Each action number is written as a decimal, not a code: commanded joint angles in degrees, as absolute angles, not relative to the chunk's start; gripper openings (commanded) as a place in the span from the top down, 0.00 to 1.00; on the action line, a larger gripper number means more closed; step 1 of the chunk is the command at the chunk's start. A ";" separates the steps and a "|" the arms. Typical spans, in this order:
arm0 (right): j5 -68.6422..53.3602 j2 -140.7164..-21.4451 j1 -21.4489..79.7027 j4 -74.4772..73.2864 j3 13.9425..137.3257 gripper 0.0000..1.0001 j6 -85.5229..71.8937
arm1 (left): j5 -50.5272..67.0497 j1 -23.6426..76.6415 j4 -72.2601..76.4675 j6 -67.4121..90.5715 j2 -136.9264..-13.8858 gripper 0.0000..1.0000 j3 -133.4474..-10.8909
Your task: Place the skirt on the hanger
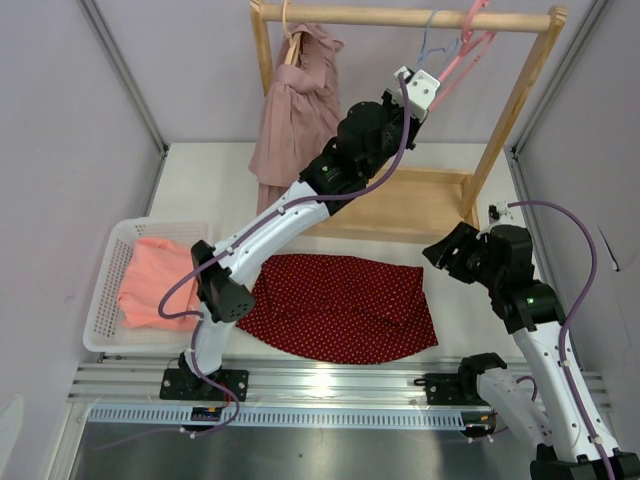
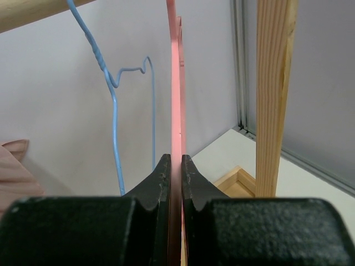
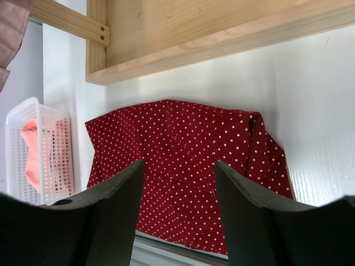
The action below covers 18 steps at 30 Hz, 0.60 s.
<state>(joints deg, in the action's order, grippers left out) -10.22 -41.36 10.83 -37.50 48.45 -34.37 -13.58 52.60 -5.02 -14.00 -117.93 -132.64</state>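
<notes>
One pink hanger (image 2: 176, 83) on rail (image 2: 28, 14), pinched by left end effector (image 2: 176, 162); right end effector (image 3: 178, 169) spread near red skirt (image 3: 183, 138).

The skirt (image 1: 345, 305) is dark red with small white dots. It lies spread flat on the desk, close to the near edge and about midway along it. Its right side is bunched into a few folds and its lower hem curves outward. The hanger (image 2: 176, 88) is a thin pink one, up over the far right corner of the desk, apparently tilted with its lower end toward the left. The left fingers (image 2: 161, 183) pinch its narrow edge between them.
</notes>
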 commanded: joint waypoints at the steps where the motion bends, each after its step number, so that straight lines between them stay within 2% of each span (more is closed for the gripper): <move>1: -11.16 -41.22 10.37 -37.00 48.34 0.41 -32.96 | -11.43 52.82 0.35 -13.97 -112.59 1.00 -133.51; 12: -11.51 -41.13 9.49 -37.53 48.43 0.41 -32.52 | -9.32 52.82 -1.58 -13.97 -107.58 1.00 -125.95; 18: -11.95 -41.13 8.97 -37.62 48.87 0.41 -32.26 | -8.79 52.82 0.61 -13.45 -100.05 1.00 -114.90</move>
<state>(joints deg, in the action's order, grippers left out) -11.00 -41.36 9.39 -37.93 48.45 -33.74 -10.07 52.64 -3.84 -13.93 -107.13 -118.78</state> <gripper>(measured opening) 0.591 0.122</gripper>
